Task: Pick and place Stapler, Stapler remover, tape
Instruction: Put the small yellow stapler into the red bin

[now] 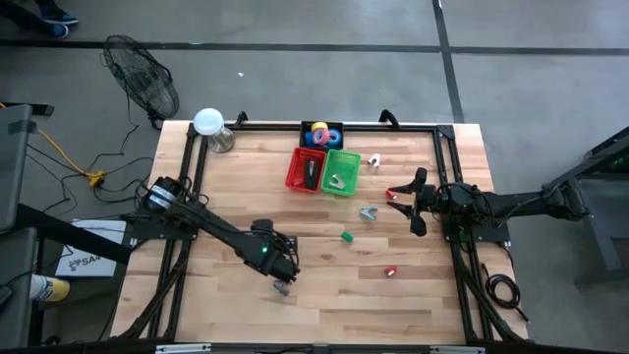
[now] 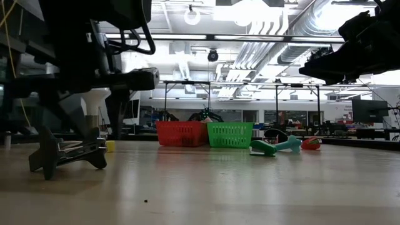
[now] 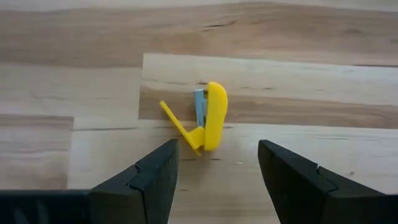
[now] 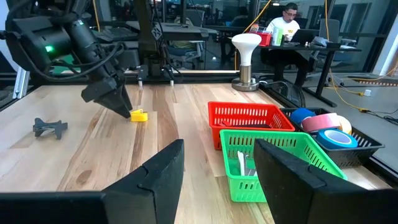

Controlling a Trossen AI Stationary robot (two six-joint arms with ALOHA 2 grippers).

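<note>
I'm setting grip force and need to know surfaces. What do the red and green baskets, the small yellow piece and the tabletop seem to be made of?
Red basket and green basket: likely moulded plastic, uniform colour, slotted mesh walls. Yellow piece: smooth glossy plastic shell with a grey, probably metal, insert. Table: light wood planks, visible grain and joints, slightly sheened.

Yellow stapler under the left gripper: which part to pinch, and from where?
Probably the thick rounded yellow body of the yellow stapler, taken from straight above. It lies on its side on the table, with the thin arm splayed out and the metal staple magazine showing, so the solid body offers flat faces. The left gripper is open with the stapler just ahead of its fingers.
</note>
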